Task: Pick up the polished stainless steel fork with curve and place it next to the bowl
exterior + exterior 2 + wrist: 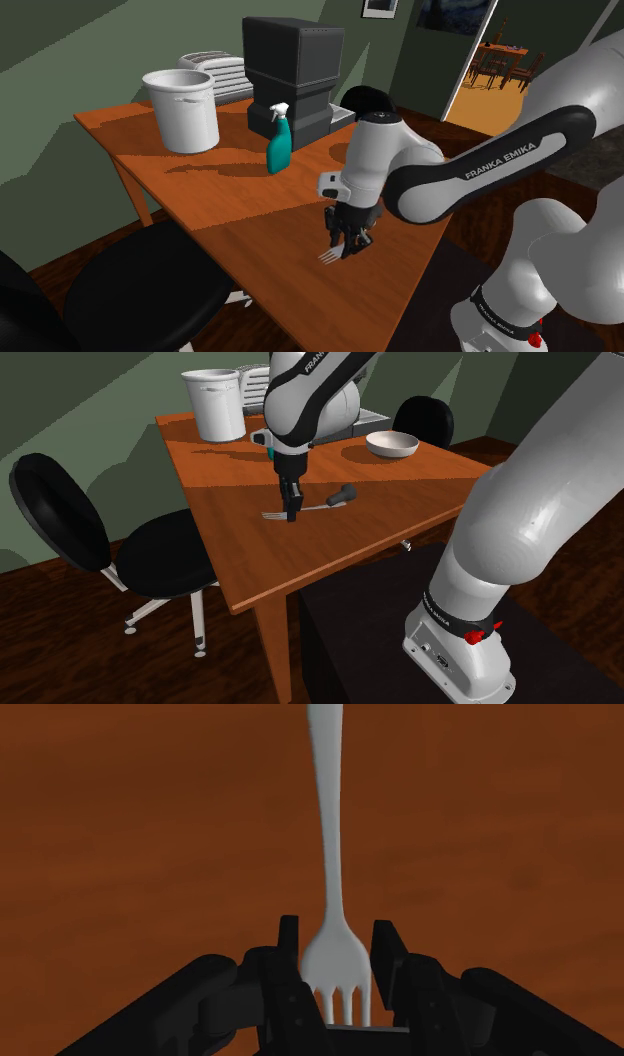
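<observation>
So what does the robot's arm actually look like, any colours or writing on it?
The arm is built of glossy white rounded shells joined by dark bands. One dark band carries white lettering reading FRANKA EMIKA. A small red tab sits by the black ring near its base. The gripper is all black, with two blocky fingers.

The brown wooden desk (250, 220) carried a white bucket (185, 110) and a dark boxy machine (295, 85) along its far side in the shoulder view; a teal spray bottle (278, 140) stood upright before the machine; a white bowl (392, 445) sat well apart from the pale fork (335, 854), which lay flat; a small dark object (343, 497) rested by its handle.
</observation>
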You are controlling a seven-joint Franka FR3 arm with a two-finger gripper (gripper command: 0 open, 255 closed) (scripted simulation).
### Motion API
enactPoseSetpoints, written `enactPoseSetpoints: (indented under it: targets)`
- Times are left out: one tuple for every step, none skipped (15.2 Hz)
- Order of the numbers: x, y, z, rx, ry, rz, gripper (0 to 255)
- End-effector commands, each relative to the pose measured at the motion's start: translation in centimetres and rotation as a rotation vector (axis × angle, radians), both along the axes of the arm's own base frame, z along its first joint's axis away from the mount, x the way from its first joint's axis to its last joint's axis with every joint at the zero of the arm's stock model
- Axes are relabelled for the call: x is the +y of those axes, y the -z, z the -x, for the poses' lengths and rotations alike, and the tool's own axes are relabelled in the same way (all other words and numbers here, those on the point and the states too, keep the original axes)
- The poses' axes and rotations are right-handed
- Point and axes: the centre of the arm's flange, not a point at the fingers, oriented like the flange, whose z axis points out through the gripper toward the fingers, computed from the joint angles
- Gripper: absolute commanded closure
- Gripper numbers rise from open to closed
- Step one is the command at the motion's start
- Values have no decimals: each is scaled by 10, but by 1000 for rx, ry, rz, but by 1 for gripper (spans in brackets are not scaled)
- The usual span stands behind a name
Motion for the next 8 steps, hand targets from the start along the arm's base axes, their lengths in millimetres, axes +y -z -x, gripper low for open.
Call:
enactPoseSetpoints:
  targets:
    - [0, -9, 1, 2, 0, 1, 255]
    - [0, -14, 1, 2, 0, 1, 255]
    - [0, -20, 1, 2, 0, 1, 255]
    - [0, -25, 1, 2, 0, 1, 255]
    - [0, -30, 1, 2, 0, 1, 255]
    - [0, -36, 1, 2, 0, 1, 255]
    - [0, -41, 1, 2, 0, 1, 255]
    - [0, -46, 1, 2, 0, 1, 255]
